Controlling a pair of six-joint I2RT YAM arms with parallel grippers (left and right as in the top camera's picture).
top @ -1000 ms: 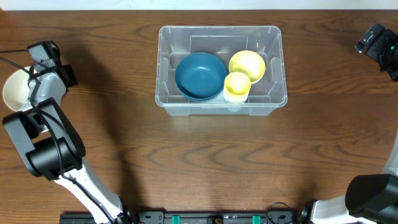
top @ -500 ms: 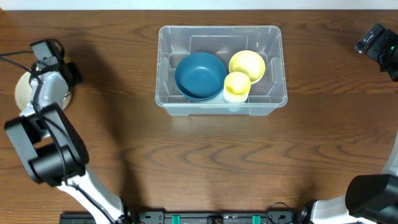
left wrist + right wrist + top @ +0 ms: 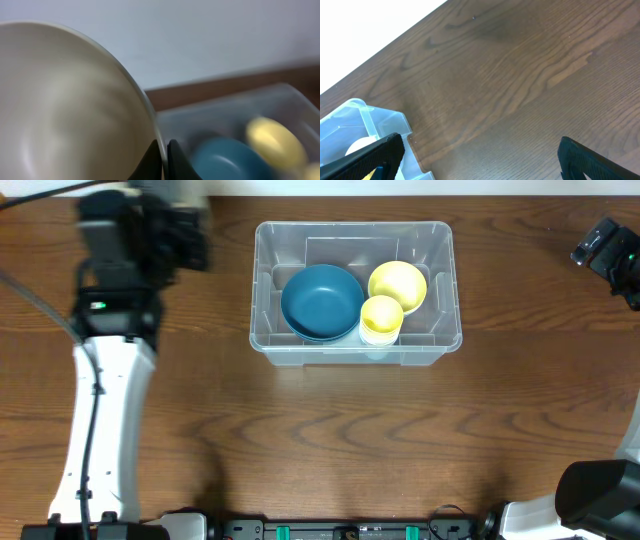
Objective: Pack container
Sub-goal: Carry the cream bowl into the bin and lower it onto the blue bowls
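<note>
While the container at far centre already holds a blue bowl, yellow bowl and yellow cup, the left gripper pinches a cream bowl not yet packed; the right gripper sits spread.

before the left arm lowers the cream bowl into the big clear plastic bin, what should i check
1. Grip: left gripper shut on the rim of the round cream bowl: ok.
2. Position: bowl above the clear rectangular plastic container: not ok, the arm is beside its left wall.
3. Container upright and lidless: ok.
4. Room inside: round blue bowl, yellow bowl and small yellow cup fill most of the floor: cannot tell.
5. Right gripper open and away from the container: ok.
</note>
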